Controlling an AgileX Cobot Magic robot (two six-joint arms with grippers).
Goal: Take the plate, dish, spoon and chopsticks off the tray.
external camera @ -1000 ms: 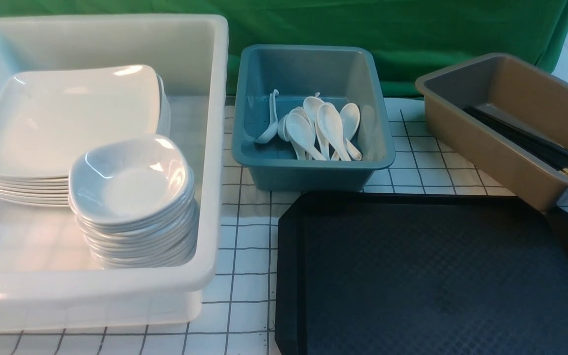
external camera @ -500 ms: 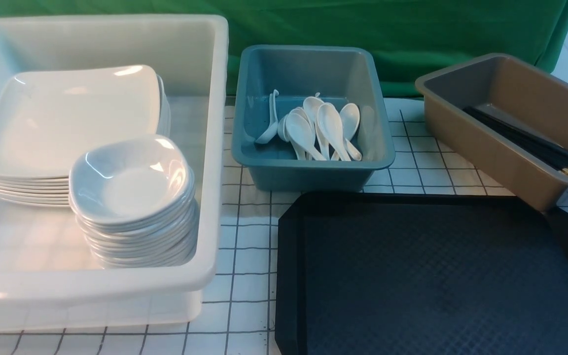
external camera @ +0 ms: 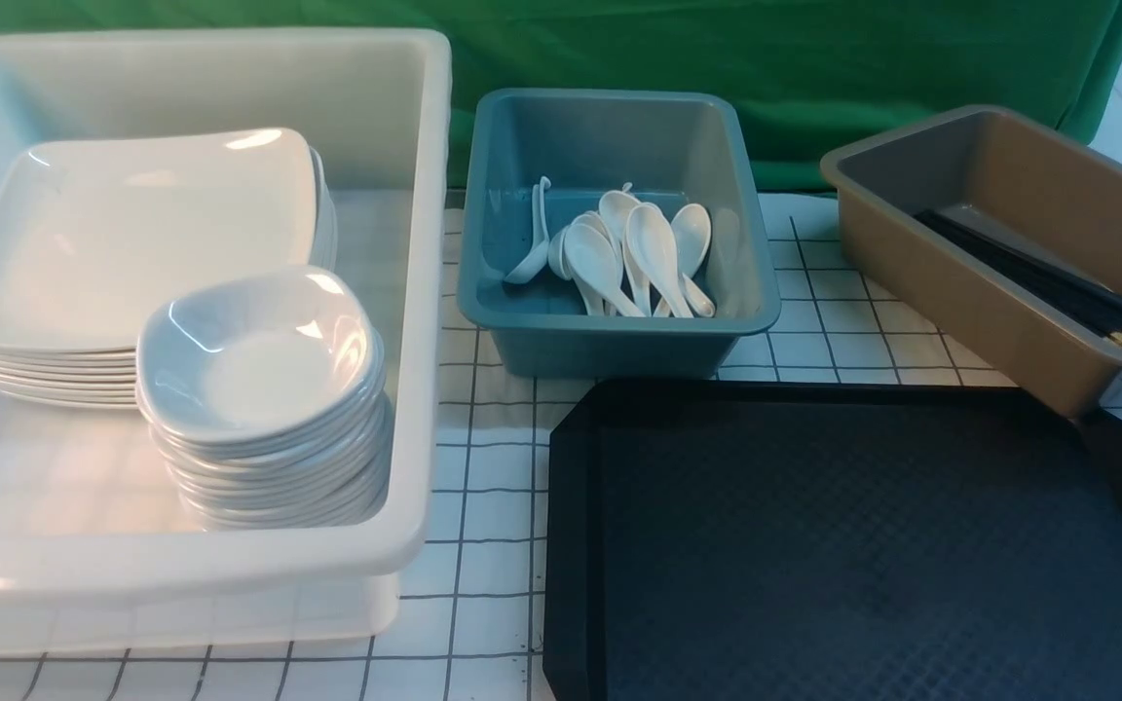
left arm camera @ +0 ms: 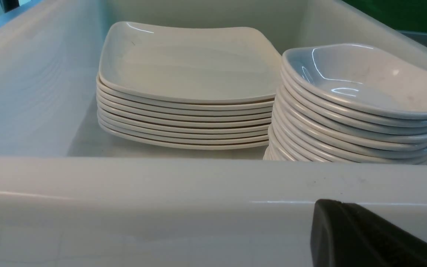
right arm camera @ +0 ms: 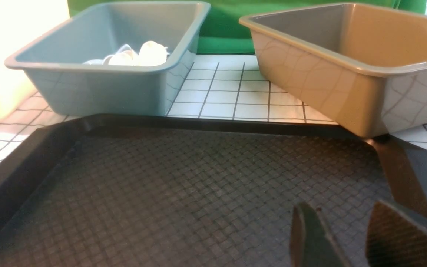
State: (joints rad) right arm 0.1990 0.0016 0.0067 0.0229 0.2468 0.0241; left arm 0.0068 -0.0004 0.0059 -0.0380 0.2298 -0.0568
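In front of you on the left is the big white tub (external camera: pixel 415 321), and it carries two stacks. One is a stack of large square white plates (external camera: pixel 142 243), slightly askew at the edges; the other, in front of it and toward the tub's right wall, is a taller stack of small white dishes (external camera: pixel 259 360).

To the right of that tub you have the blue tub (external camera: pixel 610 346), with a cluster of white spoons (external camera: pixel 654 253) piled toward its front and one spoon (external camera: pixel 534 239) leaning apart at the left. Farther right sits the brown tub (external camera: pixel 960 312), set at an angle, holding a bundle of black chopsticks (external camera: pixel 1038 268) with gold-coloured ends.

Your black tray (external camera: pixel 873 545) lies before the blue and brown tubs, its textured surface bare where you can see it—the brown tub's near corner overhangs its rim.

Your left gripper (left arm camera: pixel 341 226) is closed, just in front of the white tub, with nothing between its fingers. Your right gripper (right arm camera: pixel 341 233) is above the tray, fingers parted with a gap between them—it holds nothing.
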